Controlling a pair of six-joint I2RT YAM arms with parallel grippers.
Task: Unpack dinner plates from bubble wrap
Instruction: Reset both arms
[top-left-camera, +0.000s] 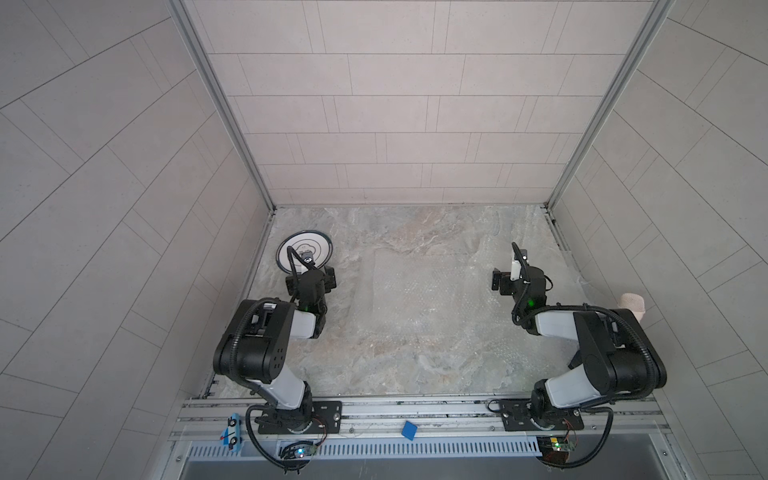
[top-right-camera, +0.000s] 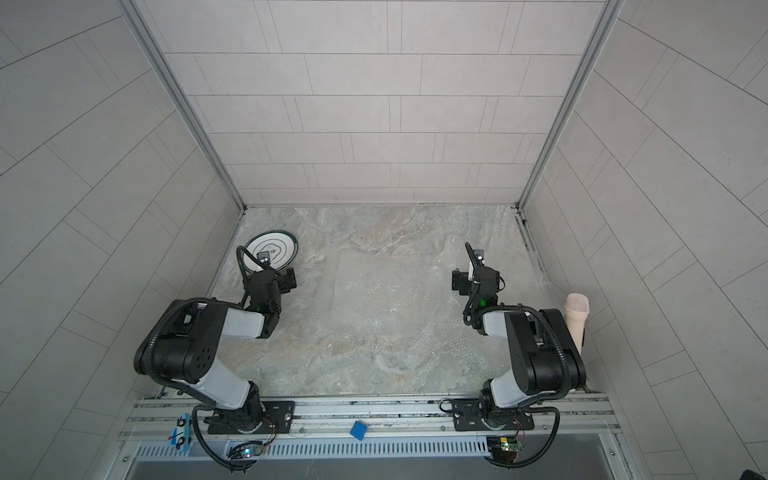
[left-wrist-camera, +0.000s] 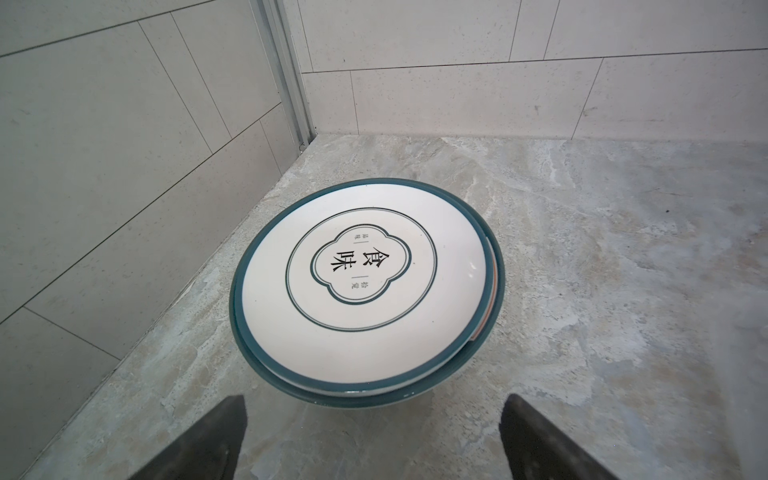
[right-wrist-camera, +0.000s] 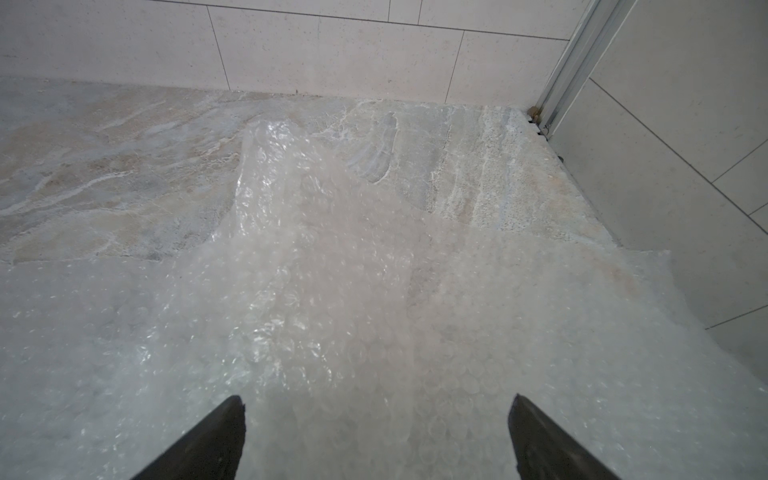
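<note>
While the marble table (top-left-camera: 415, 365) carries flat sheets of bubble wrap (right-wrist-camera: 332, 311) across its middle and right, the dinner plates (left-wrist-camera: 361, 282) sit stacked and bare at the far left, close to the wall. Just near of the stack hovers the left gripper (left-wrist-camera: 374, 397), fingers spread wide and empty. Over the wrap hangs the right gripper (right-wrist-camera: 376, 397), likewise spread, holding nothing.

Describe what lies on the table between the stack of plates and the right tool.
From the plates, bare table, then flat bubble wrap reaching under the right tool, in both top views.
</note>
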